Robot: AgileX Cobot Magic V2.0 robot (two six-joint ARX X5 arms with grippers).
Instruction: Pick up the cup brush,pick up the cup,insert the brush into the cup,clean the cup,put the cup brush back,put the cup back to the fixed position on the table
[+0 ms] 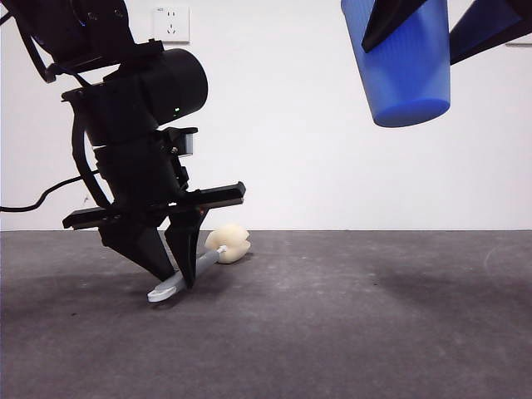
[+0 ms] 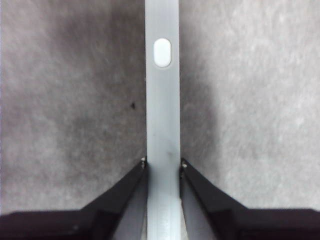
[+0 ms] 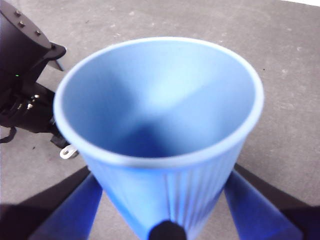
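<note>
The left gripper (image 1: 179,278) is set low at the table (image 1: 349,332), jaws closed onto the grey handle of the cup brush (image 1: 199,266); in the left wrist view the handle (image 2: 162,140) is pinched between both tips. The handle's far end is seen touching the table, and the sponge head (image 1: 229,244) is seen just above or on the surface, behind the gripper. The cup (image 1: 403,62) is held high in the air by the right gripper (image 1: 440,25), upright, mouth open toward the wrist camera (image 3: 160,100), jaws clamped against its sides. Cup and brush are kept well apart.
</note>
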